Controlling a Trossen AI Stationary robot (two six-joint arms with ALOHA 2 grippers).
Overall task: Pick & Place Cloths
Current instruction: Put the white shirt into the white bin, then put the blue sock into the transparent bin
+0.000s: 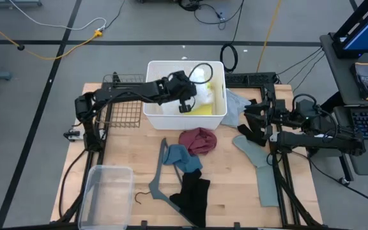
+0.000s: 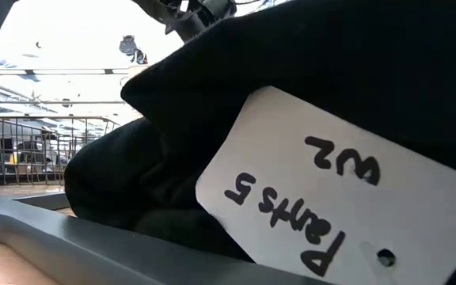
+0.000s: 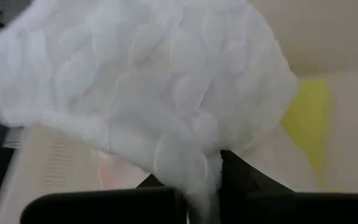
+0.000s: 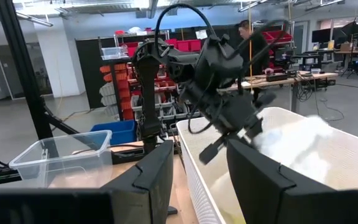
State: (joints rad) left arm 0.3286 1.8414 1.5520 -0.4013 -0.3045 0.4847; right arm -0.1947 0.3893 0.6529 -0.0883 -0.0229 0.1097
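Gripping the white cloth (image 3: pixel 148 93), the left pincer (image 1: pixel 185 96) hangs over the bin (image 1: pixel 153 110); right pincer (image 4: pixel 197 177) open, empty.

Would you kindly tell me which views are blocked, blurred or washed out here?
Low view: black fabric garment with a white handwritten tag fills the frame, background overexposed. Left wrist view: white fabric cloth close and blurry. High view: clear.

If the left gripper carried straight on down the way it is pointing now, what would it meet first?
Probably the yellow cloth on the floor of the white basket. The left gripper points down into it, holding the white cloth; depth is unclear.
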